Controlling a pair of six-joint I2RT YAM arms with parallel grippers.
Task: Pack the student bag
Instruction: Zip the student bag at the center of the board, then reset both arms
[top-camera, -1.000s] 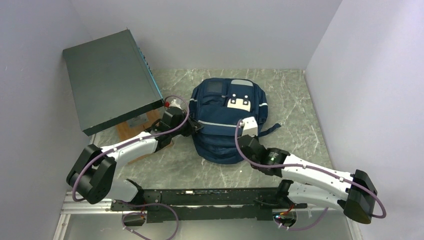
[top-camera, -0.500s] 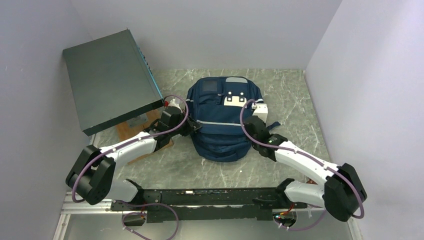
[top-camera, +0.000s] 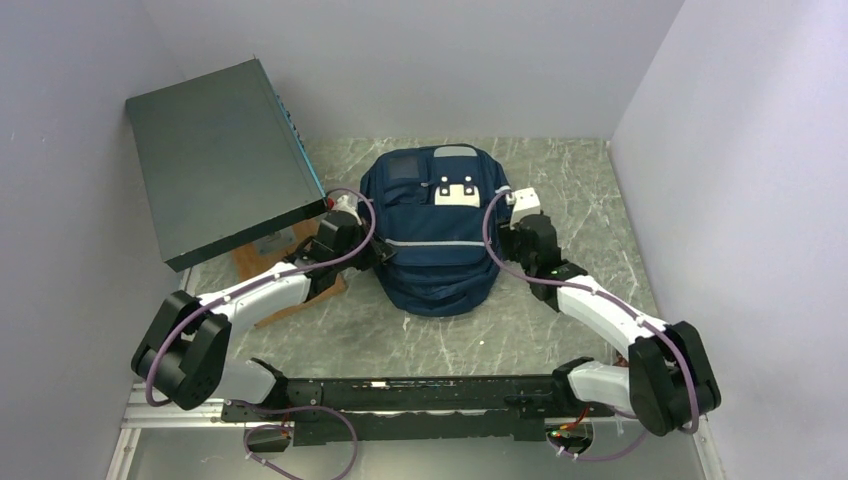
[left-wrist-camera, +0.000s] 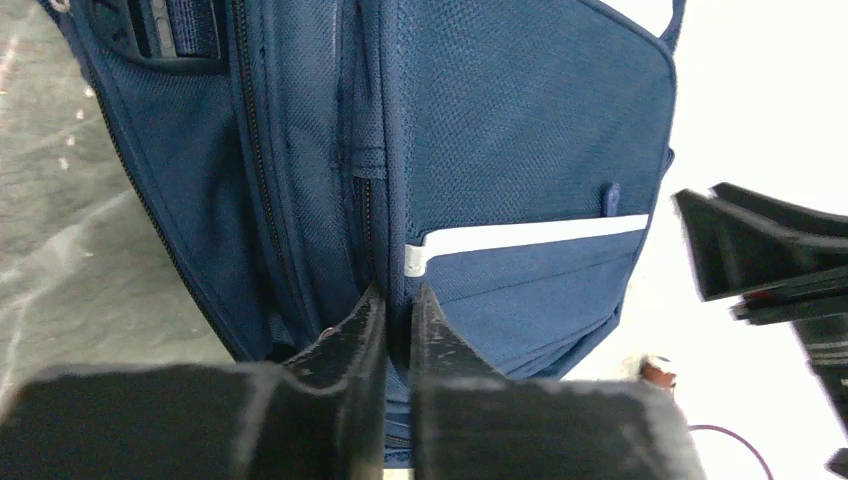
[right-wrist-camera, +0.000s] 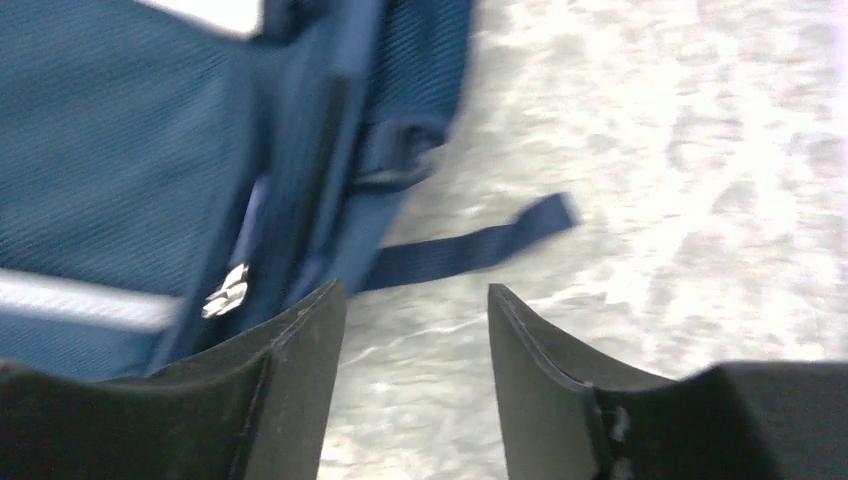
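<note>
A: Where does the student bag lie relative to the jaws?
B: We see it flat on the desk, between both arms. The left jaws are closed, pinching a fold at its left side seam. The right jaws stand partly open and empty, just beside its right edge.
A: Materials?
B: We note woven navy fabric, a pale stripe, a metal zip pull and a loose strap.
A: Surroundings?
B: We see a marbled grey-green desk top, pale walls, and a dark flat box tilted at far left.
</note>
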